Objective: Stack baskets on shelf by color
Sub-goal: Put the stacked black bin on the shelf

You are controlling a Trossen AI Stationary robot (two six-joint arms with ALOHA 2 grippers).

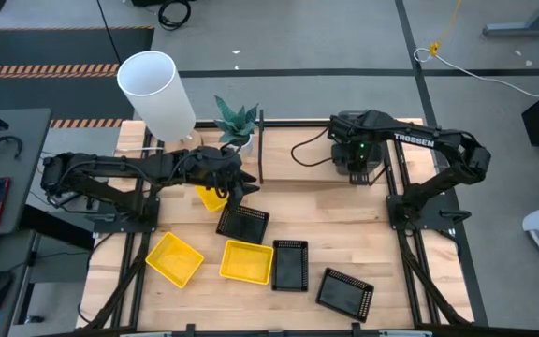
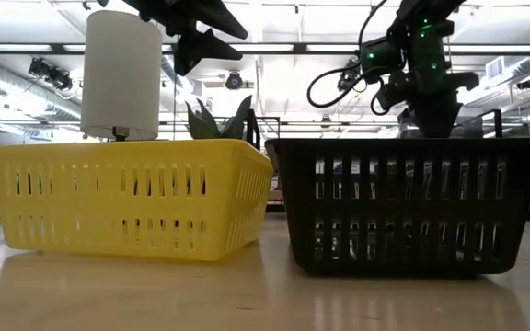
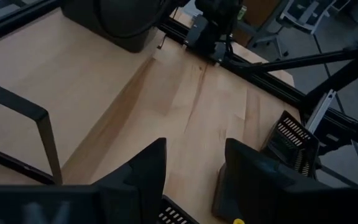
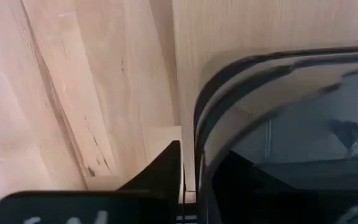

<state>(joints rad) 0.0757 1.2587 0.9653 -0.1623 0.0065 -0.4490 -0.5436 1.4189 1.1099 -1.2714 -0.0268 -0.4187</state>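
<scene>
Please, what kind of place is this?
Probably a robotics lab or workshop: two robot arms are mounted on a wooden table, the concrete floor carries striped hazard tape, and the low view shows ceiling strip lights.

White cylinder (image 1: 157, 94), potted plant (image 1: 237, 122) (green)

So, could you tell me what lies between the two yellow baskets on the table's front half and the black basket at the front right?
In the high view, another black basket lies between the yellow baskets and the front-right black basket.
</scene>
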